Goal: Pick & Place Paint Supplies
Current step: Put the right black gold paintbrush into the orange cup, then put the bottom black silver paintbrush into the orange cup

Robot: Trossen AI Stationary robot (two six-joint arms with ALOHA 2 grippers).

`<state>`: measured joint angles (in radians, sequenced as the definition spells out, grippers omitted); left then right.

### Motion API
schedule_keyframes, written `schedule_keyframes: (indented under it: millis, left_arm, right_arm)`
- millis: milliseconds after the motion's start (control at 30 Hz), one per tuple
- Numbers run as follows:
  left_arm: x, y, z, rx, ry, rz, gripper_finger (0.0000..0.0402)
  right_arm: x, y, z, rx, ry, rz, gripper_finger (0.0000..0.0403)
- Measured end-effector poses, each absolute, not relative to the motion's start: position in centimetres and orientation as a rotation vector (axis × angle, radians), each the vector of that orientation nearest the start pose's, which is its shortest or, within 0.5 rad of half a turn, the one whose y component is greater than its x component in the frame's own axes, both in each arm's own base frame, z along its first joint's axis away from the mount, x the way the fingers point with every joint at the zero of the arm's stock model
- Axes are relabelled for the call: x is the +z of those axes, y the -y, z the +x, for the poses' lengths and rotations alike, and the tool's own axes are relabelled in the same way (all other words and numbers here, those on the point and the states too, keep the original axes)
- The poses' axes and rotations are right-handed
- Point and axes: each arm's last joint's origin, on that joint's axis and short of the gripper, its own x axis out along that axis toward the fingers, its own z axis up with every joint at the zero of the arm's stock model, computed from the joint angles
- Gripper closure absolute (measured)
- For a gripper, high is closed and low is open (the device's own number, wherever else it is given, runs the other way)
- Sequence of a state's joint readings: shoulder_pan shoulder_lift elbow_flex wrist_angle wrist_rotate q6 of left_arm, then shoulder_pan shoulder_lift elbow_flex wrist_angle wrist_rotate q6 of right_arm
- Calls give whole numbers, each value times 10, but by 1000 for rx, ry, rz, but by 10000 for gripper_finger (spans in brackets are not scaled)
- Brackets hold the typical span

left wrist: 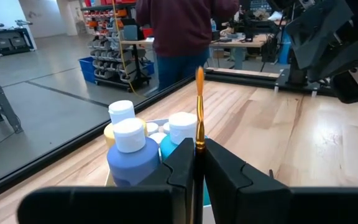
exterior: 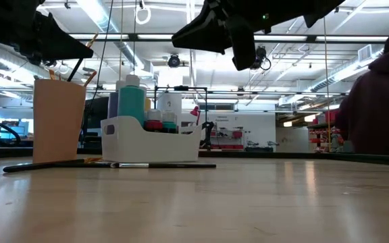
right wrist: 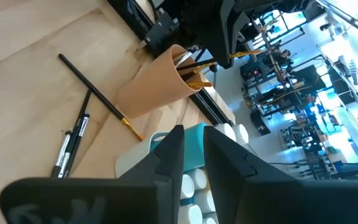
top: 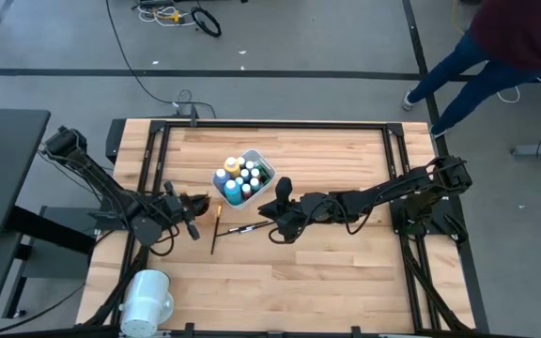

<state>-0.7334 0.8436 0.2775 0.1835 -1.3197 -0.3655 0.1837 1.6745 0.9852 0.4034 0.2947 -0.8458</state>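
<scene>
Left gripper (left wrist: 197,163) is clamped on a thin brush (left wrist: 199,106), whose long axis runs straight up out of the fingers, orange tip on top. Just below and in front of it stands the tan cup (right wrist: 157,82), which already has brushes sticking out, so I judge the next move is a short drop of this brush into that cup. Beyond the cup sits the white tub (top: 242,178) packed with white-capped paint bottles (top: 234,188), touching or nearly touching the cup.

Right gripper (right wrist: 191,163) hangs above the tub from the other side, fingers parted with nothing between them. Beside it on the wood lie two more brushes (right wrist: 98,99), crossing each other, the long axis of only one pointing from this gripper towards the cup. Of the two arms, the right one is nearer to them.
</scene>
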Motion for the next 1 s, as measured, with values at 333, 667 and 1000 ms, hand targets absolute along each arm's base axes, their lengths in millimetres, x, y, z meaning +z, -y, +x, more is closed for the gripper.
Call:
schedule_keyframes:
  millis: [333,667,1000]
  left_arm:
    - [192,82,132,602,-97,-5,358]
    - [192,82,132,604,-105,26,308]
    - [218,87,138,582,-55,50,285]
  right_arm:
    - [230,-59,361,5,-307,-834,337]
    - [222,-58,359,-12,-378,-606,332]
    - [203,-61,361,142,-463,-252,285]
